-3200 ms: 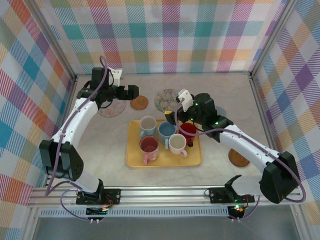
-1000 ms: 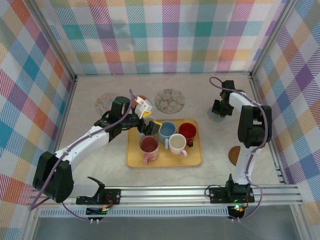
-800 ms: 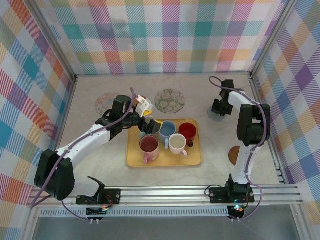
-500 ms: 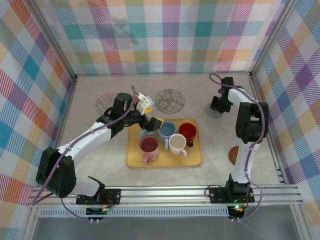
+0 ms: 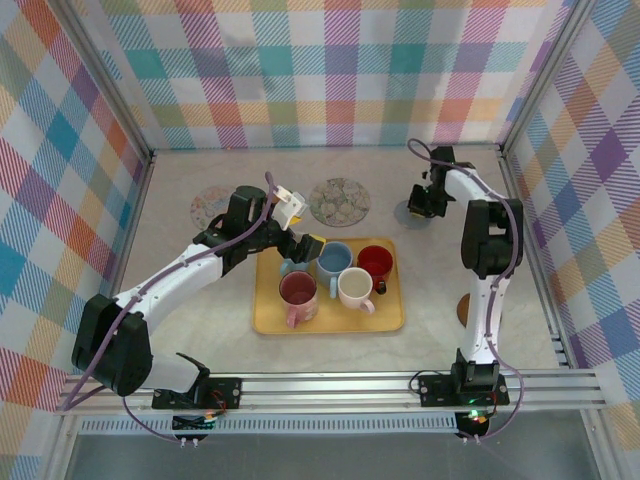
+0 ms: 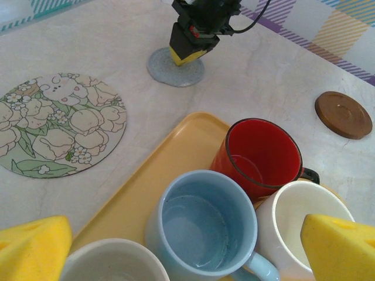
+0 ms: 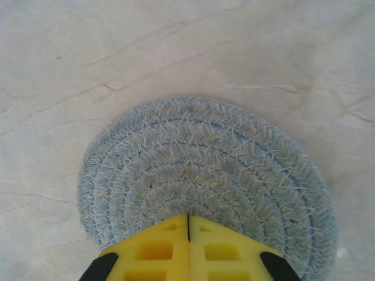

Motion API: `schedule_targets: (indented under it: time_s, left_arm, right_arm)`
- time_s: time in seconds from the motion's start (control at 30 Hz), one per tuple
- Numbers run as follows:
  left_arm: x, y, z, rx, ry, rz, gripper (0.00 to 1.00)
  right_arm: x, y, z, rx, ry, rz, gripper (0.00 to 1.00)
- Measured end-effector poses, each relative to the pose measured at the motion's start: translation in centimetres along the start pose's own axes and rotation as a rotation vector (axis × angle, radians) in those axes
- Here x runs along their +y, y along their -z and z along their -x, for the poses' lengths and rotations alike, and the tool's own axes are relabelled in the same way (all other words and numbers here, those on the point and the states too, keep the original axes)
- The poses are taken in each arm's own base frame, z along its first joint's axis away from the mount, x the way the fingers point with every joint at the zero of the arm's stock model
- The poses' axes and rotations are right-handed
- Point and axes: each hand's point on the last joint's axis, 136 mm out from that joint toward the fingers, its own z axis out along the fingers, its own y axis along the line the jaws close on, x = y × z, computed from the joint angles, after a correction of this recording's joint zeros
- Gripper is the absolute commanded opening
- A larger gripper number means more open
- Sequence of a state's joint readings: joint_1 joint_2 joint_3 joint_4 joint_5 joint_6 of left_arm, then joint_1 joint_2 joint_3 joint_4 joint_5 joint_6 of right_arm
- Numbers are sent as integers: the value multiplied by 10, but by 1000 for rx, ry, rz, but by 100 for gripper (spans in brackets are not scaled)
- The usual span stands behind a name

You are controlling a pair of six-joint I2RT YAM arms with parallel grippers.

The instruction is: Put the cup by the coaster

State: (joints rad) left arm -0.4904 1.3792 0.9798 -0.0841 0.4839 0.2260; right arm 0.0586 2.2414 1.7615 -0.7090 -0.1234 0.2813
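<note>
Far left on the table (image 5: 190, 290), a patterned coaster (image 5: 205, 206) is seen, partly covered by the left arm. The left gripper (image 5: 300, 245) is hung above the back-left corner of the tray (image 5: 268, 318), jaws spread wide, nothing held. In the left wrist view its yellow fingertips (image 6: 32, 249) are seen at both lower corners, with the blue cup (image 6: 199, 225) between them and below. No contact with any cup is visible.

All five cups are sat upright in the tray:
- pale cup (image 6: 111, 260) at back left, under the gripper
- blue cup (image 5: 333, 260) back middle
- red cup (image 5: 375, 262) back right
- pink cup (image 5: 298, 291) front left
- white cup (image 5: 354, 288) front right

Blue, red and white are packed close; whether they touch cannot be told. No cup is placed by a coaster yet.

A floral coaster (image 5: 340, 200) is laid just behind the tray. Further right, the woven coaster (image 5: 406, 213) is laid flat near the back wall, well apart from the tray. The right gripper (image 5: 422, 203) is pointed down at it, jaws clamped together and empty. In the right wrist view the joined tips (image 7: 188, 240) are set at about the middle of the woven coaster (image 7: 205, 164). A brown coaster (image 5: 463, 310) is half hidden behind the right arm, right of the tray.
</note>
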Motion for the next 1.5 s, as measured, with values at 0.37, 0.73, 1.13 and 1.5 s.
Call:
schedule_targets:
  time_s: [0.37,0.73,1.13,1.5]
  left_arm:
    - [4,1,-4,16,0,29,100]
    - [6,3,-3,14,-3,40,100]
    - [5,4,-4,14,-3,41,100]
    - [5,6,-3,8,-5,49,100]
  right_arm:
    - [22,-8,3,15,6,35,0]
    - [34,-12,9,12,5,56,0]
    - [36,-13,11,11,5,61,0]
    - [36,-13,12,10,1,61,9]
